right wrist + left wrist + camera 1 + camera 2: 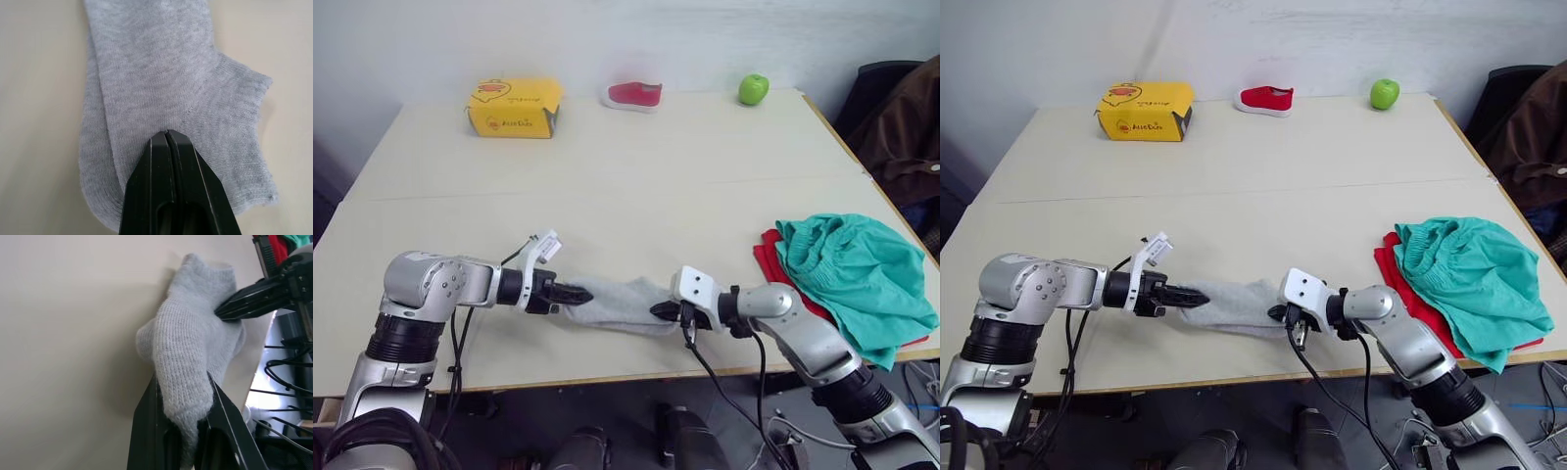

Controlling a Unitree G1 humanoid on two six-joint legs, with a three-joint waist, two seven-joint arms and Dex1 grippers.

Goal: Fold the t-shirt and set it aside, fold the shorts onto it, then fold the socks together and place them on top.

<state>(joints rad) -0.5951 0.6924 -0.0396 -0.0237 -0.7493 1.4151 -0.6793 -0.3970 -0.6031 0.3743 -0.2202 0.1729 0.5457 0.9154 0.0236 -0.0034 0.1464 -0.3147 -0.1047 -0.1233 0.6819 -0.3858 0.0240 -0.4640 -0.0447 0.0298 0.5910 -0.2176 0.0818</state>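
Note:
The light grey socks [625, 302] lie stacked flat near the table's front edge, in the middle. My left gripper [579, 293] is shut on their left end, and the knit cloth bulges between its fingers [146, 431]. My right gripper [658, 311] is at their right end, shut, with its fingertips [167, 134] resting on top of the cloth. On the right side of the table the teal shorts [857, 269] lie bunched on the red t-shirt [768, 258], of which a strip shows at the left and lower edges.
At the back of the table stand a yellow box [514, 108], a small red shoe [634, 94] and a green apple [753, 89]. A dark brown jacket [906, 117] hangs beyond the right edge. Bare tabletop [636, 186] spans the middle.

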